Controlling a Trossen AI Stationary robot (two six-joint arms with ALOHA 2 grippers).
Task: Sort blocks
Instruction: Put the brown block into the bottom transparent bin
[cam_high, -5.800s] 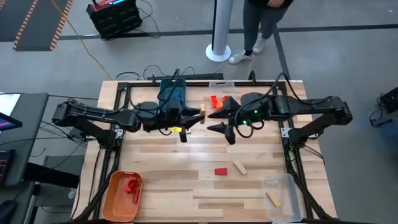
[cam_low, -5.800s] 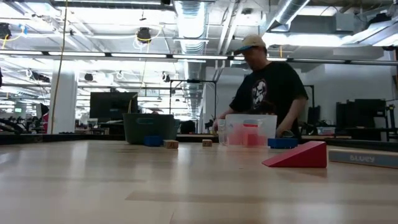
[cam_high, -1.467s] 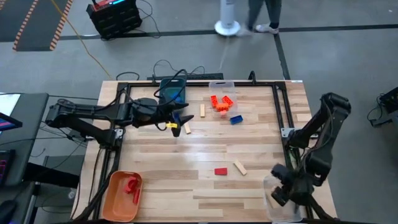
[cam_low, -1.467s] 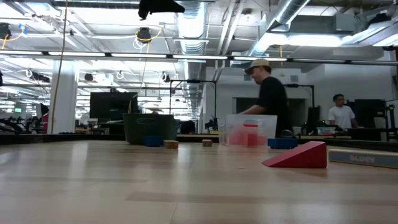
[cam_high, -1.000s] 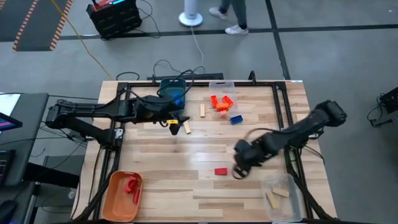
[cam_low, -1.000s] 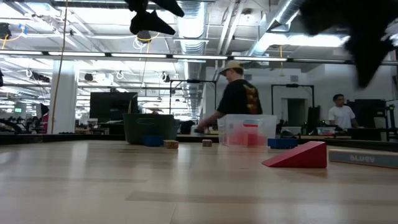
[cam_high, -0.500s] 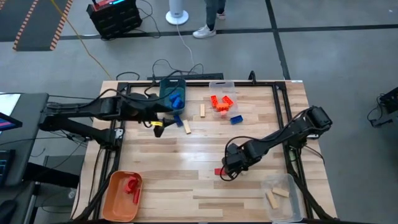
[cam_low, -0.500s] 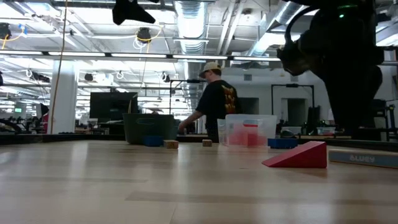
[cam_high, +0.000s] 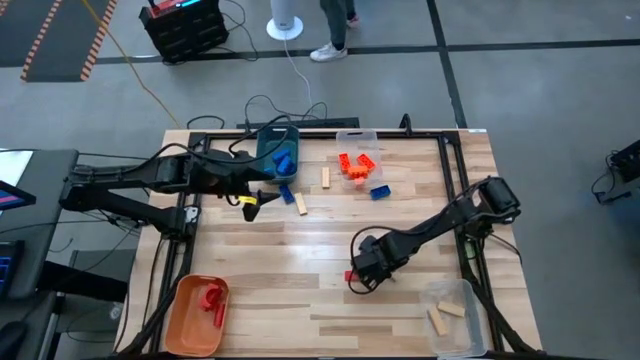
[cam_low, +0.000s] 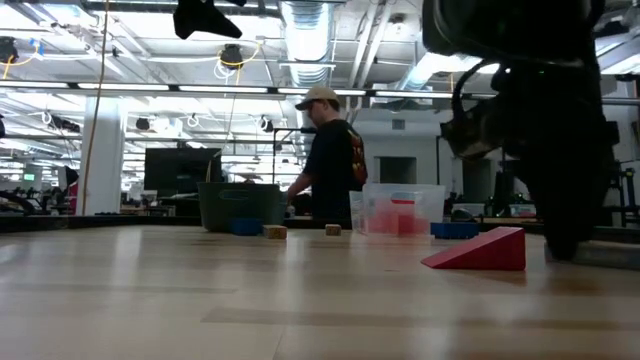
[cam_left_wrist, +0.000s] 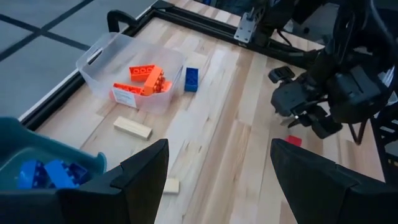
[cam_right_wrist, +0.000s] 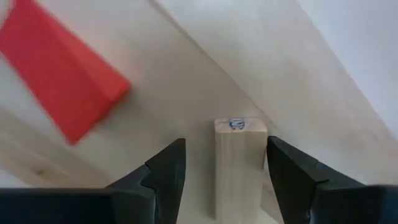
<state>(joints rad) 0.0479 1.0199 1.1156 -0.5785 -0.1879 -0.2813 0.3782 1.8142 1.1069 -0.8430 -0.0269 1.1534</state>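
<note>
Fingers of the right gripper (cam_right_wrist: 224, 171) stand spread on either side of a plain wood block (cam_right_wrist: 239, 165), smooth and square-ended, lying on the pale plank table (cam_high: 300, 250) just beside a red wedge (cam_right_wrist: 59, 78). Left gripper (cam_high: 252, 207) hangs wide and empty at the far left, near a teal bin (cam_high: 275, 150) holding blue bricks (cam_left_wrist: 43, 174). Orange studded bricks (cam_high: 355, 165) fill a clear tub (cam_left_wrist: 102, 53).

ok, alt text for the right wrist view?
The open right gripper straddles a plain wood block lying on the table, one dark finger on each side and not touching it. A red wedge block lies just beyond on the pale wood.
</note>
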